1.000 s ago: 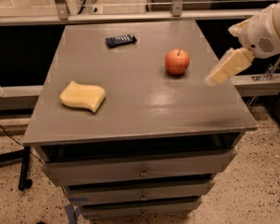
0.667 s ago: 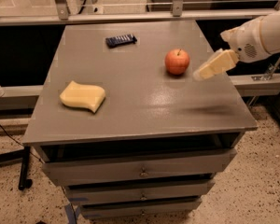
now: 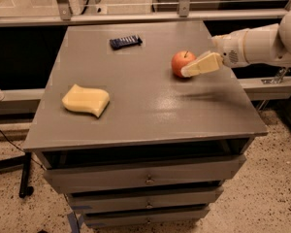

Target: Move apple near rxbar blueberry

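The apple (image 3: 179,61), round and red-orange with a short stem, sits on the right part of the grey tabletop (image 3: 145,115). The rxbar blueberry (image 3: 125,41), a flat dark navy wrapper, lies near the back edge, well to the left of the apple and behind it. My gripper (image 3: 191,70) reaches in from the right on a white arm (image 3: 262,42). Its cream tip lies against the apple's right front side and covers part of it.
A pale yellow wavy sponge (image 3: 86,100) lies on the left front of the tabletop. The top belongs to a grey cabinet with drawers (image 3: 145,178). A metal rail (image 3: 136,17) runs behind it. A grey ledge (image 3: 266,84) stands to the right.
My gripper has moved left from the table's right edge and now reaches the apple's right side. The apple, bar and sponge have not moved.
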{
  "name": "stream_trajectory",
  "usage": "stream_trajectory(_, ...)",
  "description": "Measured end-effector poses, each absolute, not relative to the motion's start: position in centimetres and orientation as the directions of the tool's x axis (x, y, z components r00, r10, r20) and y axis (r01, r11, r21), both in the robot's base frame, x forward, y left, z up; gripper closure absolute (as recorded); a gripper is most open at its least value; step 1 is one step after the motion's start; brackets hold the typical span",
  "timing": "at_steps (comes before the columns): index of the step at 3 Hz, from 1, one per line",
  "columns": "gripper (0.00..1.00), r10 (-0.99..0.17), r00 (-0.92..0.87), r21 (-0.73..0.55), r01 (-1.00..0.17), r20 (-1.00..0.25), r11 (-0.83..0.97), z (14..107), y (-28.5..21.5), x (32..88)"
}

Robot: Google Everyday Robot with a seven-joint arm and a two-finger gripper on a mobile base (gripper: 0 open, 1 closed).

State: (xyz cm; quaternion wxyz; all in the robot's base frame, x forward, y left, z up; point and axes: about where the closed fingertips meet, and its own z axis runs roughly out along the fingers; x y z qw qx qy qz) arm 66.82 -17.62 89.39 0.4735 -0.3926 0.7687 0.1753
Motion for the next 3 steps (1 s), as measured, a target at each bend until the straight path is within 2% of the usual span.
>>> stream_trajectory(2, 0.0, -0.384, -0.235, -0.058, -0.786, -0.893, 0.616, 86.3, -13.8, 69.5)
stream_trajectory(3, 0.17, -0.366, -0.23, -0.048, -0.787, -0.902, 0.614, 85.4, -13.1, 70.6)
